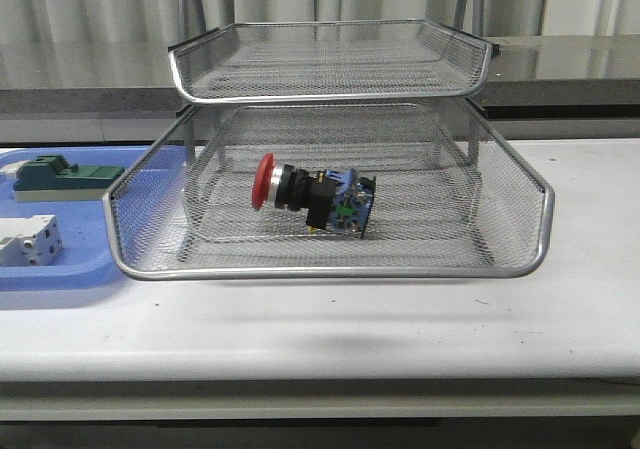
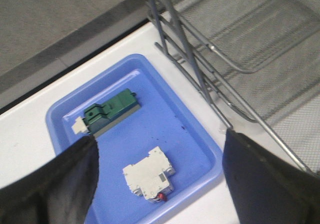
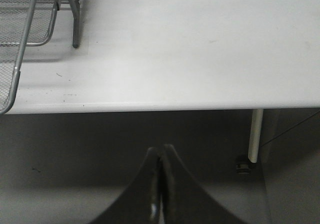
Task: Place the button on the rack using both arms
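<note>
Plainly, the button (image 1: 315, 198) lies on its side in the rack's (image 1: 330, 269) pulled-out lower tray, with no legible writing, while the left gripper (image 2: 160, 184) gapes empty and the right gripper (image 3: 161, 184) is pressed together.

The rack (image 1: 330, 169) stands on the tabletop (image 1: 320, 329), its lower tray pulled forward of the upper one. The button (image 1: 312, 197) lies on its side in that lower tray, cap toward the rack's left. Left of the rack, just beside it, sits a plastic tray (image 1: 60, 274) holding a block (image 1: 62, 179) behind a terminal block (image 1: 28, 241).
</note>
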Controlling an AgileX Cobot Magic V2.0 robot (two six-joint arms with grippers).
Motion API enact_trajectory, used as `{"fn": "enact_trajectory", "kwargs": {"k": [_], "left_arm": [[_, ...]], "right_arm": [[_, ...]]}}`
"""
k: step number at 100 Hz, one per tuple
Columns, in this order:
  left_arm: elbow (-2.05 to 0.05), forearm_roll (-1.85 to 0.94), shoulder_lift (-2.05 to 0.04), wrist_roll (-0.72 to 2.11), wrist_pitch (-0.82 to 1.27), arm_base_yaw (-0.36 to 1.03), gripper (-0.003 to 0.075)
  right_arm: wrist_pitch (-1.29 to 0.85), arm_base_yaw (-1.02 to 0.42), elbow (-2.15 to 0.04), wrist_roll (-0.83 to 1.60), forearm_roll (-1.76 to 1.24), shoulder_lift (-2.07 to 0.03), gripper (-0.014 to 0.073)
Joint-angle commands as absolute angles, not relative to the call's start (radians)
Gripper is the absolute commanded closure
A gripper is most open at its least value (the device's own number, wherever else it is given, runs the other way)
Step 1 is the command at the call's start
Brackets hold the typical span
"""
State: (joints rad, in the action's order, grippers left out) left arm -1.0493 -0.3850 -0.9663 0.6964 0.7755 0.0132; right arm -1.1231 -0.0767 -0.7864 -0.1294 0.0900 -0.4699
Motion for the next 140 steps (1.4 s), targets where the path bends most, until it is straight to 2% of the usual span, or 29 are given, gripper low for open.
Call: {"fn": "enact_trajectory", "kwargs": {"k": [1,22,52,70,98,108,133,140], "left_arm": [[-0.961,-0.443,-0.859,0.684,0.581,-0.013,0.0227],[-0.677,-0.543,-0.636,0.684,0.314,-0.015,0.0227],[-0.382,-0.652,-0.357,0.684,0.153,-0.015,0.0227],[-0.298,-0.757,-0.249,0.684,0.092,-0.015,0.0227],[-0.275,-0.766,-0.231,0.684,0.075,-0.015,0.0232],[-0.275,-0.766,-0.231,0.684,0.073,-0.015,0.0311],[-0.275,-0.766,-0.231,0.684,0.073,-0.015,0.0727],[-0.275,-0.766,-0.231,0.684,0.073,-0.015,0.0741]], "right_arm": [[-1.063,-0.077,-0.819,-0.129,0.107,-0.477,0.0662],[-1.063,-0.077,-0.819,-0.129,0.107,-0.477,0.0662],[-1.063,-0.077,-0.819,-0.129,0.107,-0.477,0.0662],[-1.063,-0.077,-0.819,-0.129,0.107,-0.477,0.0662],[-1.063,-0.077,-0.819,-0.129,0.107,-0.477,0.0662],[-1.063,-0.077,-0.819,-0.129,0.107,-0.477,0.0662],[-1.063,-0.077,-0.819,-0.129,0.107,-0.477,0.0662],[-1.063,-0.077,-0.819,-0.129,0.107,-0.477,0.0662]]}}
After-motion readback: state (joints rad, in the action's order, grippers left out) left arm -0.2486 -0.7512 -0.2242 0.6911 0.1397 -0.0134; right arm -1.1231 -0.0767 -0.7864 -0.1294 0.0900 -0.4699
